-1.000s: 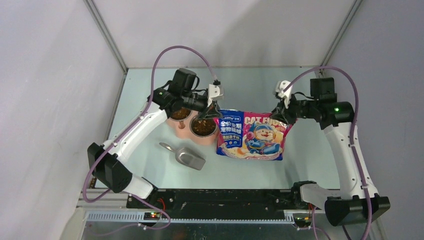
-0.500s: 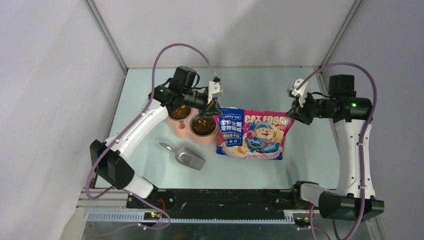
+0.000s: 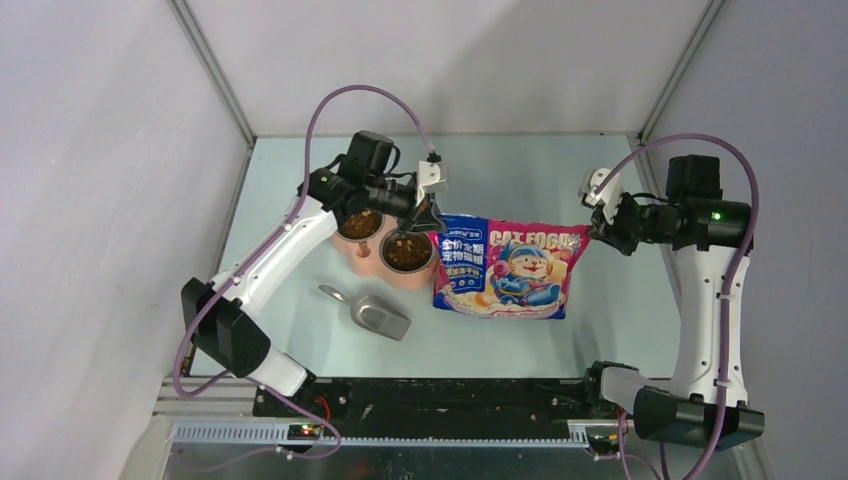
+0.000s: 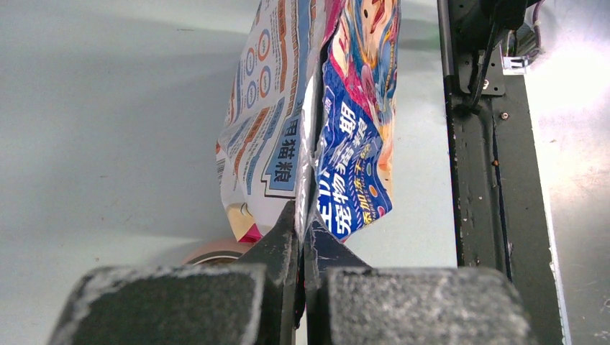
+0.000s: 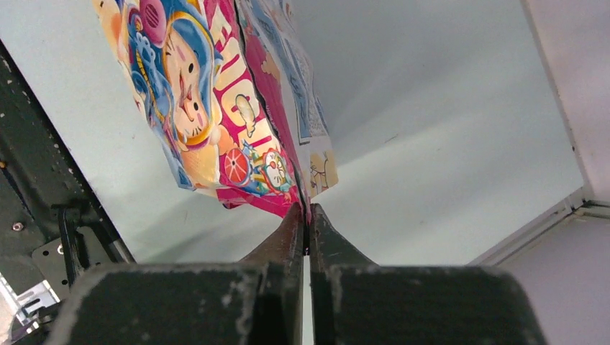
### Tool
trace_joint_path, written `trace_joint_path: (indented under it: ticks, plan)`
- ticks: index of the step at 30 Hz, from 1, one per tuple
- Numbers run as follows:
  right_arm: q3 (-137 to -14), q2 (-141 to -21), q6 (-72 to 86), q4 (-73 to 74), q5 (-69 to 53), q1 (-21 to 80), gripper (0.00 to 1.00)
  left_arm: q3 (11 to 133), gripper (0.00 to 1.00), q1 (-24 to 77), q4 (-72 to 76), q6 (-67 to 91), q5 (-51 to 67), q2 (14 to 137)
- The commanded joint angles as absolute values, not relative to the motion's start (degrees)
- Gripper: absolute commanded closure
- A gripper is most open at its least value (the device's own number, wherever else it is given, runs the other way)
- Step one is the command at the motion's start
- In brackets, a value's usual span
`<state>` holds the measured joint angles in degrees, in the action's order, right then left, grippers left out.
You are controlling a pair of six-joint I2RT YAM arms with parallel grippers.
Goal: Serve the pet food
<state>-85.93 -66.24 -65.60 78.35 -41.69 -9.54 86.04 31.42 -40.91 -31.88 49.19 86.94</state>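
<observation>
The right claw (image 3: pixel 594 234) has swung outward, clamped on one top corner of the bag (image 3: pixel 510 270); the left claw (image 4: pixel 302 224) pinches the other.

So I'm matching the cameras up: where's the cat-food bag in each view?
Top external: bag at centre, between the arms.
Left wrist: bag upper centre, seen edge-on.
Right wrist: bag upper left, edge-on.
Shared landmark: black base rail, along the bottom, at the right edge, at the left edge, respectively.

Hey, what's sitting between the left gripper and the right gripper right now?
The blue-pink printed cat-food bag spans the gap; the left gripper and right gripper each pinch a top corner, clearest in the top external view.
</observation>
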Motion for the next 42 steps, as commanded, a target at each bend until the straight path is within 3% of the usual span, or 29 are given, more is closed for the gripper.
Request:
trace_joint_path:
  ticks: [1, 3, 5, 6, 8, 10, 12, 15, 17, 21, 22, 31, 33, 34, 36, 39, 42]
  plan:
    - [-87.8, -65.4, -69.2, 77.2, -38.4, -10.6, 1.00, 89.6, 1.00, 29.3, -41.8, -31.8, 46.7, 86.1]
    - [-88.3, -65.8, -68.4, 76.9, -39.4, -10.5, 1.00, 89.6, 1.00, 29.3, -41.7, -31.6, 46.8, 86.0]
    - [-88.4, -65.4, -68.1, 76.8, -40.4, -9.6, 0.86, 89.4, 0.97, 29.4, -41.2, -31.2, 47.2, 85.8]
    - [-88.1, -65.2, -67.9, 76.4, -40.7, -8.3, 0.69, 89.1, 0.90, 29.7, -40.3, -30.5, 47.3, 85.6]
    - [-86.3, -64.0, -67.5, 74.9, -41.1, -5.3, 0.57, 88.9, 0.72, 30.5, -39.4, -29.7, 47.8, 85.3]
    - [-83.8, -62.8, -64.3, 71.2, -39.8, -1.2, 0.54, 89.4, 0.62, 32.3, -39.4, -30.7, 49.0, 84.9]
    - [-82.1, -62.5, -61.7, 66.8, -37.1, 4.6, 0.53, 90.6, 0.59, 35.3, -38.7, -30.9, 47.3, 85.0]
    - [-81.5, -64.3, -57.9, 64.1, -36.2, 10.0, 0.57, 92.8, 0.57, 39.8, -35.2, -28.4, 40.1, 87.1]
    - [-81.5, -65.7, -55.7, 62.6, -35.8, 11.6, 0.65, 94.5, 0.55, 41.6, -34.0, -27.6, 36.8, 89.4]
    - [-81.5, -67.1, -53.1, 60.4, -35.3, 12.7, 0.96, 99.2, 0.53, 43.7, -33.7, -27.1, 34.5, 94.4]
    - [-81.5, -67.1, -52.9, 60.2, -35.7, 12.7, 0.99, 100.8, 0.53, 44.0, -33.8, -26.9, 34.9, 95.1]
    - [-81.5, -67.0, -51.0, 59.4, -37.5, 12.7, 1.00, 103.6, 0.61, 46.9, -34.5, -26.8, 40.3, 100.1]
    - [-81.5, -67.0, -50.7, 59.1, -37.8, 12.7, 1.00, 103.2, 0.77, 47.1, -34.7, -27.1, 40.4, 100.4]
    - [-81.5, -67.1, -50.7, 59.1, -37.9, 12.7, 1.00, 103.1, 0.92, 47.1, -35.4, -27.9, 40.5, 100.6]
    - [-81.5, -67.3, -50.9, 59.3, -38.0, 12.4, 1.00, 103.0, 0.99, 47.1, -36.8, -29.5, 40.4, 100.3]
    - [-81.5, -67.5, -51.8, 60.0, -38.6, 11.6, 1.00, 102.2, 0.99, 47.0, -39.1, -31.3, 38.4, 99.0]
    - [-81.5, -67.2, -52.3, 60.3, -39.2, 10.8, 1.00, 101.2, 0.72, 46.8, -42.1, -30.6, 34.4, 96.8]
